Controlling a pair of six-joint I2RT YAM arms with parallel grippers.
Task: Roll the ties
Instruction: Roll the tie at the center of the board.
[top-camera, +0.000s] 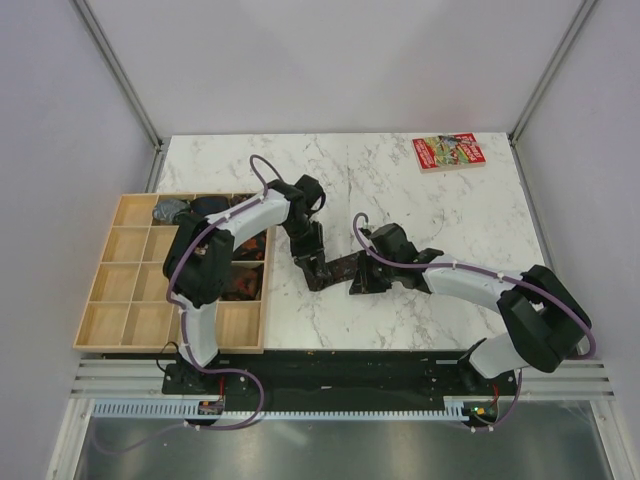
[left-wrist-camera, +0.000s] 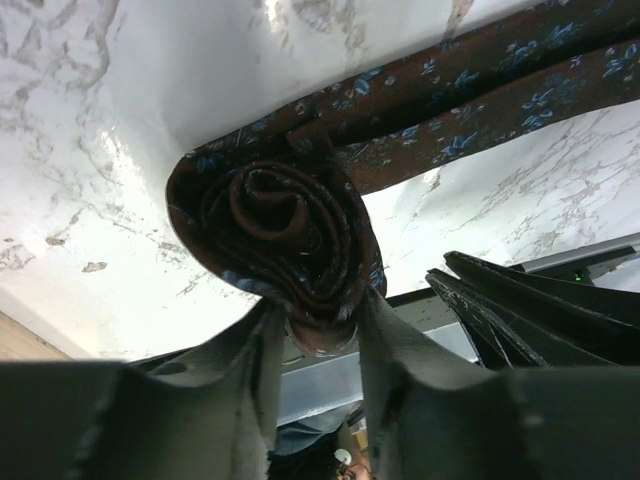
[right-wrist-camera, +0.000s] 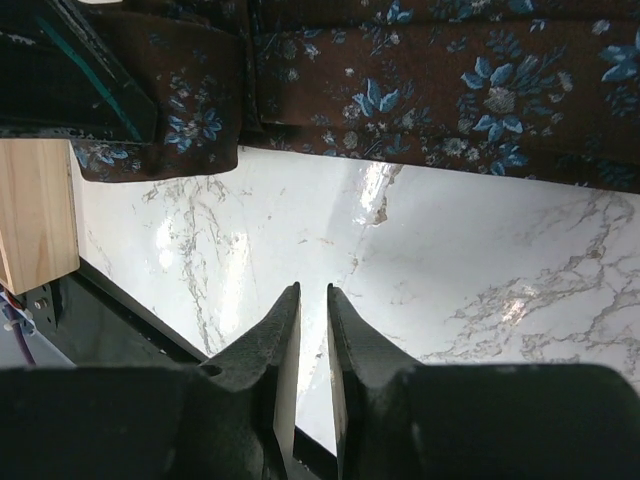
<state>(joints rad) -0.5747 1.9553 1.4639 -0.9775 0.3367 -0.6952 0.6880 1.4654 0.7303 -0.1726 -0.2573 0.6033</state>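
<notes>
Between the tips of the left pincer (left-wrist-camera: 318, 320), pinched, sits the coiled tie (left-wrist-camera: 275, 225); a slack hold could let it unwind. Ahead of the right pincer (right-wrist-camera: 312, 300), barely spread and empty, its tail lies unheld.

Far half of table (top-camera: 400, 180) free; only booklet (top-camera: 448, 152) at far-right corner. Ctr blocked: tie (top-camera: 335, 270) lies across, left gripper (left-wrist-camera: 318, 335) and right gripper (right-wrist-camera: 312, 300) converge there. Left side: wooden tray (top-camera: 110, 300) w/ left arm (top-camera: 215, 250) over it. Near-ctr strip btwn bases passable.
</notes>
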